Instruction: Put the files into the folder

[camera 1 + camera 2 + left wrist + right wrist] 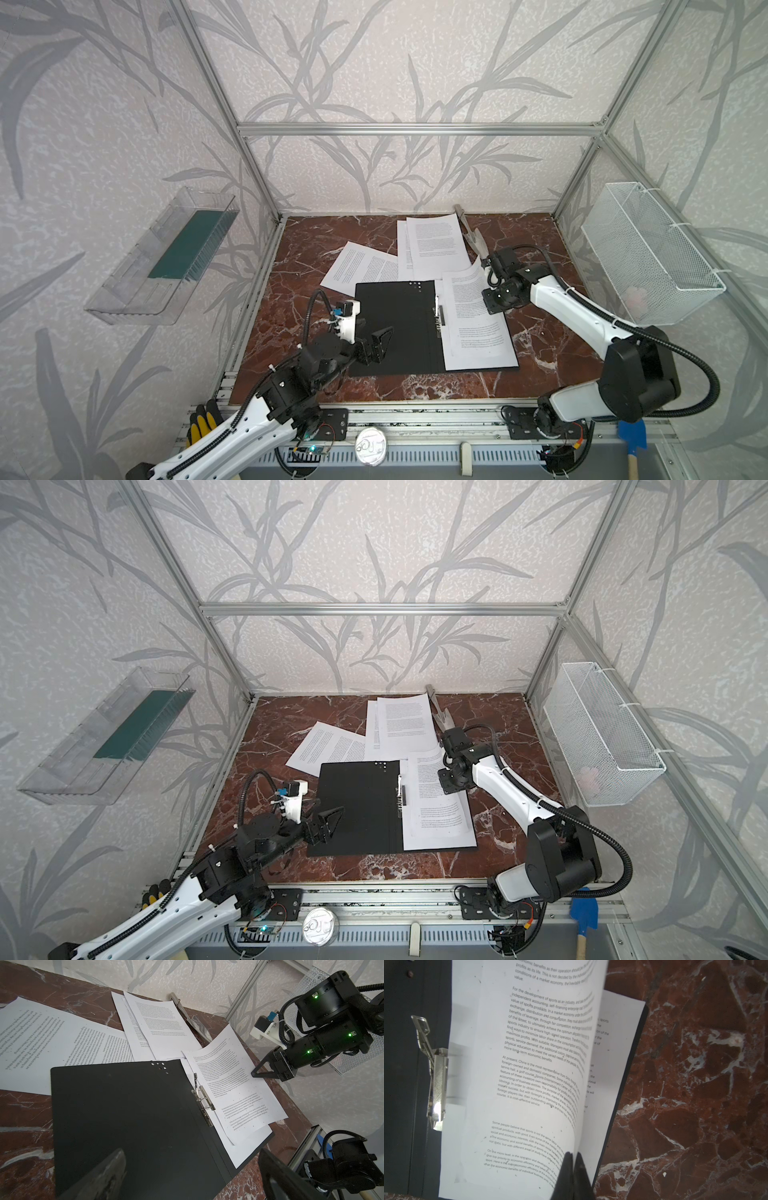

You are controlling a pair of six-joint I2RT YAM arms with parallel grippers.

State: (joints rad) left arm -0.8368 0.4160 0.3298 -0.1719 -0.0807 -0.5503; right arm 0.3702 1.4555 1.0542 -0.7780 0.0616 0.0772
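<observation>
Black folder (395, 328) lies open and flat on the marble table (299, 257), with papers only partly filed.
From my console, the left gripper (191, 1153) hovers over the folder's left cover, jaws spread wide and holding nothing. 3 loose sheets (434, 245) lie on the table just behind the folder. Right of the metal clip (440, 313), a lower sheet (618, 1043) rests on the right cover. The right gripper (573, 1155) is clamped on the outer edge of the top sheet (529, 1064), which curls upward.

"market economy", "golf course" on sheet (529, 1084)
</observation>
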